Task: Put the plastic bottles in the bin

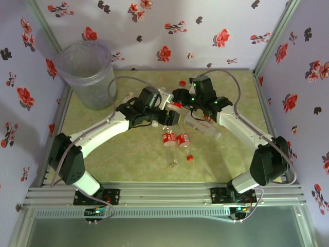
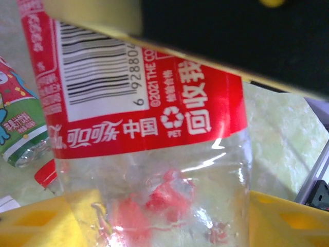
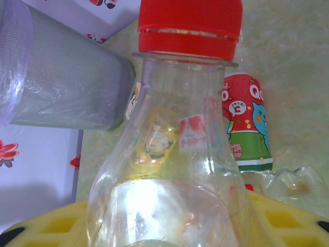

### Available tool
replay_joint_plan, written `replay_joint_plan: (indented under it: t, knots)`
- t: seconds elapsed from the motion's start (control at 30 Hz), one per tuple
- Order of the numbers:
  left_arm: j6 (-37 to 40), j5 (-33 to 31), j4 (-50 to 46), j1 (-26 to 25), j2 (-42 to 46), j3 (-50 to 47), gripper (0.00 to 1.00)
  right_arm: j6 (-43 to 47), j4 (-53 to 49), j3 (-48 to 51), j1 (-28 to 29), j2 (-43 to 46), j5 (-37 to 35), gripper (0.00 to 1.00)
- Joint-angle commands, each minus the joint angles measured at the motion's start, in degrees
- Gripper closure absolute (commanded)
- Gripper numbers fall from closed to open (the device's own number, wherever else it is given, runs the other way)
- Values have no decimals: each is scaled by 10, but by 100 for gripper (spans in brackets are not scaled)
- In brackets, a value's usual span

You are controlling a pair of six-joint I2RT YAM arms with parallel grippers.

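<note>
- Lilac flower-print walls on three sides; mottled green-yellow table [image 1: 128, 164] beneath.
- Bin [image 1: 85, 72] — translucent grey, round, wide-rimmed, standing at the far left corner; no bottle can be made out inside it.
- Progress, as judged: barely begun. Several plastic bottles [image 1: 176, 139] lie clustered at mid-table, well apart from the bin, with a loose white cap [image 1: 189, 158] near them.
- Left gripper [image 2: 164, 221]: yellow fingers still closing on the sides of a clear cola-labelled bottle [image 2: 149, 128] held by the right gripper — red-and-white label, barcode, empty body.
- Right gripper [image 3: 169, 226]: yellow fingers closed around the same clear red-capped bottle [image 3: 180, 128], empty, cap pointing away from the wrist.
- Also seen: a red-and-green cartoon-labelled bottle [image 3: 247, 128] lying on the table beyond the red-capped bottle; a crushed clear bottle [image 3: 293, 180] beside it.
- Left to do, as judged: carry the held bottle across to the bin, then clear the rest of the cluster.
</note>
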State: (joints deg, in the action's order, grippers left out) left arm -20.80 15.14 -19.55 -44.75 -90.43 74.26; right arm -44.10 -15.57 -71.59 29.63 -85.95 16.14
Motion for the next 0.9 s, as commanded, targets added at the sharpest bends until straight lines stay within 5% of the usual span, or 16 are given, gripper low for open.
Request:
replay_joint_plan:
  t: [0.0,0.07,0.17,0.33,0.57,0.87]
  knots:
    - [1,-12,2,-3,0,19,36,-2,19,-4,3,-9,14,48]
    - [1,-15,-4,-4,0,26,38,4,16,-7,3,-10,16,44]
    - [0,-19,-16,0,-1,39,42,17,6,-18,0,-10,20,21]
    - [3,-19,-41,23,9,64,49,33,-14,-27,-28,9,28,1]
    - [65,-19,-156,98,20,179,52,26,-46,14,-130,82,15,1]
    - [93,-36,-255,303,-32,407,66,45,-70,94,-136,95,32,2]
